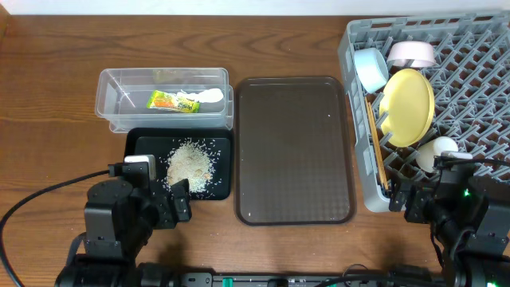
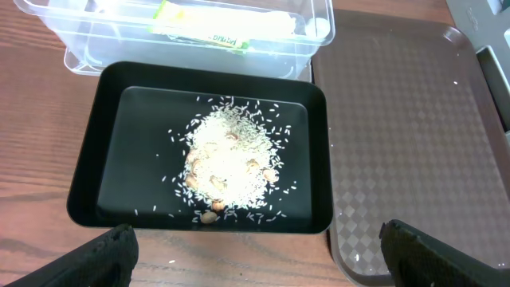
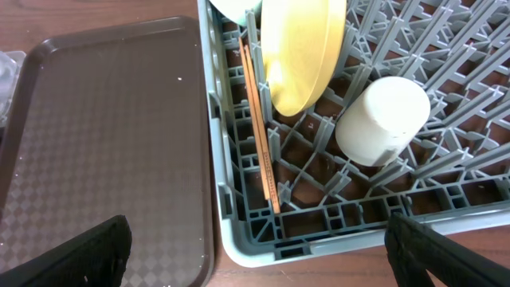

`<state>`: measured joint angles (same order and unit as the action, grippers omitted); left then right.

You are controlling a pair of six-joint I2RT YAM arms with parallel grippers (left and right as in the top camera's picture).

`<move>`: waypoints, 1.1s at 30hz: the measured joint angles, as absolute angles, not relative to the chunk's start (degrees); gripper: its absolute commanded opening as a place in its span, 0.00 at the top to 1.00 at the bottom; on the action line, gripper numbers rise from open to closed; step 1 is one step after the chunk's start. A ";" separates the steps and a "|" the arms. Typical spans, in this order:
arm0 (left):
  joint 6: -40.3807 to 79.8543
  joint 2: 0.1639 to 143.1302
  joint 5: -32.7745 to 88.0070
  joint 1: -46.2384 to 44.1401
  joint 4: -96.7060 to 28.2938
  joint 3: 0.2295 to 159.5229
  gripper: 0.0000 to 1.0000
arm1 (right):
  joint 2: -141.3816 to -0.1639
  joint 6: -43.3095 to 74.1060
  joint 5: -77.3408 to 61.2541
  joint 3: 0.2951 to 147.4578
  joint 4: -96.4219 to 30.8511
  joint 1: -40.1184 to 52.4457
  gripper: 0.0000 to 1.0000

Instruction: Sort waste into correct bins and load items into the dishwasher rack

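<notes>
The green-and-orange wrapper (image 1: 174,101) and white paper (image 1: 209,96) lie in the clear tub (image 1: 107,100). Rice grains (image 1: 190,165) are piled in the black tray (image 1: 142,145), also seen in the left wrist view (image 2: 227,159). The grey rack (image 1: 478,72) holds the yellow plate (image 1: 408,107), light blue bowl (image 1: 370,68), white bowl (image 1: 411,54), white cup (image 1: 434,153) and chopsticks (image 1: 377,155). My left gripper (image 2: 255,255) is open and empty over the table just in front of the black tray. My right gripper (image 3: 255,255) is open and empty at the rack's near left corner.
The dark brown serving tray (image 1: 293,147) lies between the black tray and the rack, bare but for a few stray grains. A black cable (image 1: 48,195) runs from the left arm across the table's left front.
</notes>
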<state>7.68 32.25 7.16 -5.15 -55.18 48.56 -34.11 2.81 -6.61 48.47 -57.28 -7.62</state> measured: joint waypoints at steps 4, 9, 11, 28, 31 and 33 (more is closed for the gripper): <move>7.66 32.25 7.16 -5.15 -55.20 48.56 0.02 | -34.11 2.81 -6.61 48.45 -57.78 -7.62 0.01; 7.68 32.25 7.16 -5.15 -55.18 48.56 0.02 | -33.50 2.83 -6.57 48.23 -60.49 -7.46 0.01; 7.68 32.25 7.18 -5.15 -55.18 48.56 0.02 | -32.12 2.79 -6.35 47.70 -59.86 -6.87 0.01; 7.68 32.25 7.16 -5.15 -55.24 48.34 0.02 | -3.75 2.72 -6.81 15.44 -16.14 -4.10 0.01; 7.68 32.25 7.18 -5.15 -55.22 48.34 0.02 | -1.45 2.72 -5.80 10.46 -11.79 -3.22 0.01; 7.68 32.25 7.16 -5.15 -55.22 48.34 0.02 | -0.93 2.46 -5.54 7.79 -10.00 -2.26 0.01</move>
